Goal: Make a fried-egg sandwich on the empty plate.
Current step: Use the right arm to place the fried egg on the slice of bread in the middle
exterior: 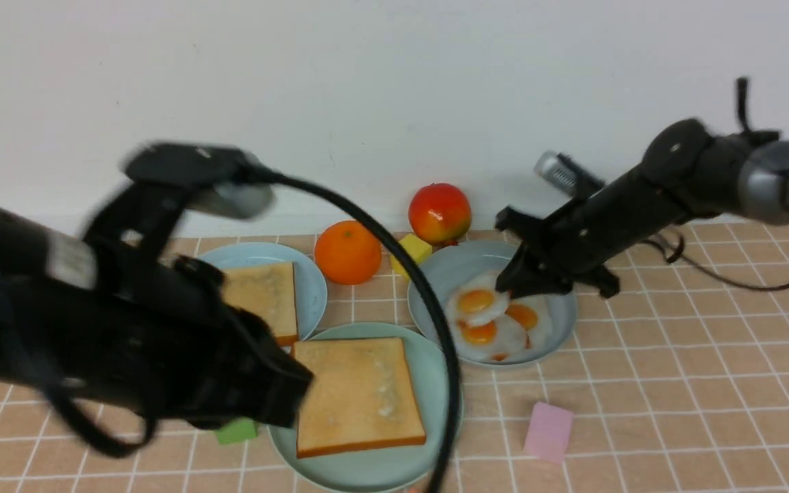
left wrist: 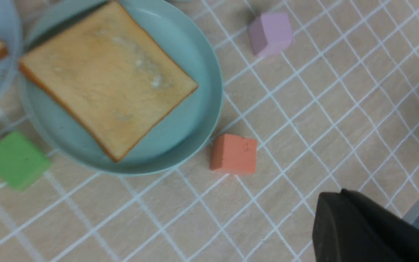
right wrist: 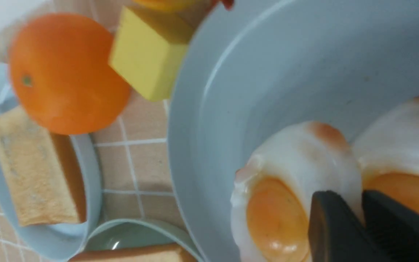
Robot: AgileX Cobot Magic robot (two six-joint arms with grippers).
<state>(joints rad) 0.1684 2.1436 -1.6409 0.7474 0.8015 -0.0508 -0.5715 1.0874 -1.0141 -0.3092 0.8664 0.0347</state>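
Left fingers [left wrist: 344, 222]: closed and empty, hung over the surface [left wrist: 304, 145] beside the plates, probably to leave room.
Green plate [exterior: 439, 383]: at the front, one toast [exterior: 357, 394] flat on it as the base.
Right fingers [right wrist: 356, 207]: nearly together, pinching the white rim of the top egg [right wrist: 296, 189] in the grey-blue plate [right wrist: 267, 72].
Second toast [exterior: 261, 298]: on the pale blue plate [exterior: 312, 287], likely the lid.

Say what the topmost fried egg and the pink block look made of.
Glossy white fried egg with orange yolk: likely moulded plastic or rubber, given its uniform sheen and smooth rim. Matte pink rectangular block: probably foam or soft rubber; dull surface, no glare.
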